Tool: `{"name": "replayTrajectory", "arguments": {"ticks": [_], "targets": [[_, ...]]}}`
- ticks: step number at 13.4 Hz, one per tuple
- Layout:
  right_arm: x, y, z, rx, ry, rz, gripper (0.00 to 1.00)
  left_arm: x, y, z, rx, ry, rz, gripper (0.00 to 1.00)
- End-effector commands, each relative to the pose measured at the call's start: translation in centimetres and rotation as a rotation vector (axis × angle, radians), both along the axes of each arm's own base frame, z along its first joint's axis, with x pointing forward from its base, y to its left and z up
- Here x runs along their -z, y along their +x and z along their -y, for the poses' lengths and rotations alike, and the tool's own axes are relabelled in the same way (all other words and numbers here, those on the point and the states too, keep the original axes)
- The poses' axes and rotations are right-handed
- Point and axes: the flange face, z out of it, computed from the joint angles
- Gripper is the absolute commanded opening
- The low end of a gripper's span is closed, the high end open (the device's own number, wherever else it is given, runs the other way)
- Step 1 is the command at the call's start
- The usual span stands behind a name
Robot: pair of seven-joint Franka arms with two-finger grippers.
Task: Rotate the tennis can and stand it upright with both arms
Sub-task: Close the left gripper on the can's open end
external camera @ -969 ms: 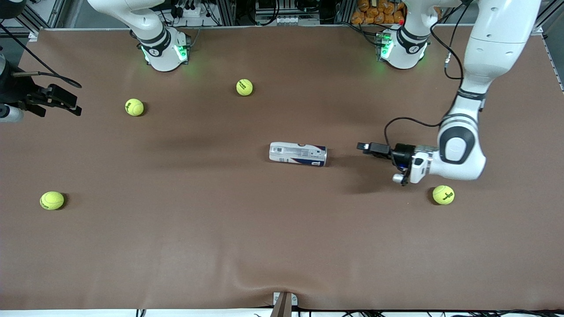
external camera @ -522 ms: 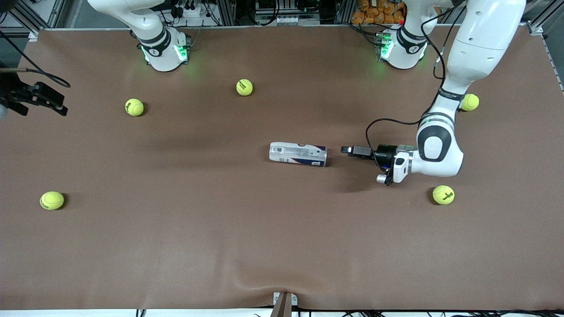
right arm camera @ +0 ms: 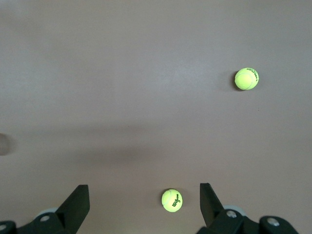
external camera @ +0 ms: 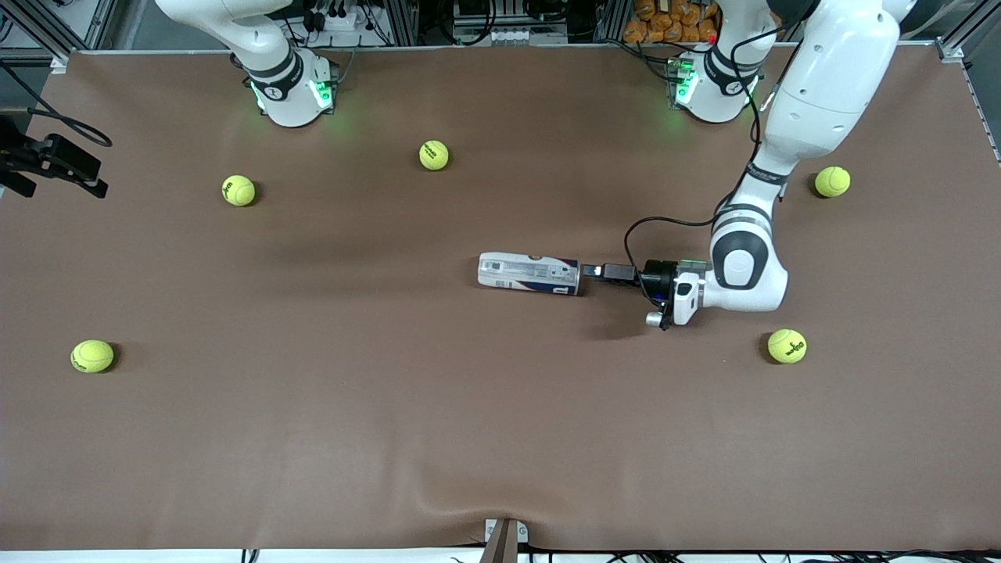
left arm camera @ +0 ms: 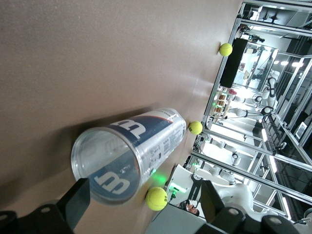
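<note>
The tennis can [external camera: 529, 274] lies on its side in the middle of the brown table, its navy band and clear end [left arm camera: 109, 168] turned toward the left arm's end. My left gripper [external camera: 600, 271] hangs low and level, right at that end. It is open, one finger [left arm camera: 75, 202] near the tabletop and the other [left arm camera: 212, 200] higher, with the can's rim just ahead of the tips and nothing gripped. My right gripper [external camera: 74, 168] is up in the air over the table edge at the right arm's end. It is open [right arm camera: 144, 202] and empty above the table.
Several yellow-green tennis balls lie scattered: one [external camera: 787, 346] close to the left arm's elbow, one [external camera: 832, 181] by its forearm, two [external camera: 434, 155] [external camera: 238, 190] near the right arm's base, one [external camera: 92, 356] toward the right arm's end. No ball lies directly under the right gripper.
The left arm has slid its open gripper along the table up to the can's end, uncovering a ball by its forearm. The right gripper has drifted toward the table edge.
</note>
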Motion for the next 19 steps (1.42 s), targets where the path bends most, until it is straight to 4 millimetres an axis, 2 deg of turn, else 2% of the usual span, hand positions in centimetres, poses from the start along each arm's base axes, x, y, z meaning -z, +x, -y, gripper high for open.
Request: {"name": "replayTrajectory", "arguments": {"ticks": [1,4,6,9,10,12,15,17,19], "targets": [[-0.3,0.2,-0.4,0.003,0.010,-0.006,1.00,0.4,0.1,1.3,-0.022,-0.020,0.013,1.00],[-0.3,0.2,0.4,0.016,0.006,-0.007,1.00,1.0,-0.3,2.2,-0.033,-0.024,0.000,1.00],[-0.2,0.1,1.1,0.028,0.006,-0.010,1.00,1.0,-0.2,2.1,-0.037,-0.019,0.006,0.77],[-0.2,0.2,0.6,0.023,0.007,-0.010,1.00,0.9,-0.2,2.1,-0.037,-0.019,0.007,0.14],[-0.2,0.2,0.5,0.023,0.007,-0.008,1.00,0.9,-0.2,2.2,-0.037,-0.021,0.007,0.03],[0.1,0.8,0.6,0.026,0.008,-0.001,1.00,1.0,-0.2,2.2,-0.038,-0.019,0.006,0.00],[-0.1,2.5,-0.5,0.016,0.010,0.009,1.00,0.1,0.4,2.2,-0.032,-0.018,0.021,0.00],[0.1,3.6,-0.9,0.014,0.030,0.013,1.00,-1.3,1.3,2.4,-0.043,-0.017,0.005,0.00],[-0.1,4.3,-0.8,0.018,0.024,0.019,1.00,-4.1,2.1,4.0,-0.030,-0.003,-0.014,0.00]]}}
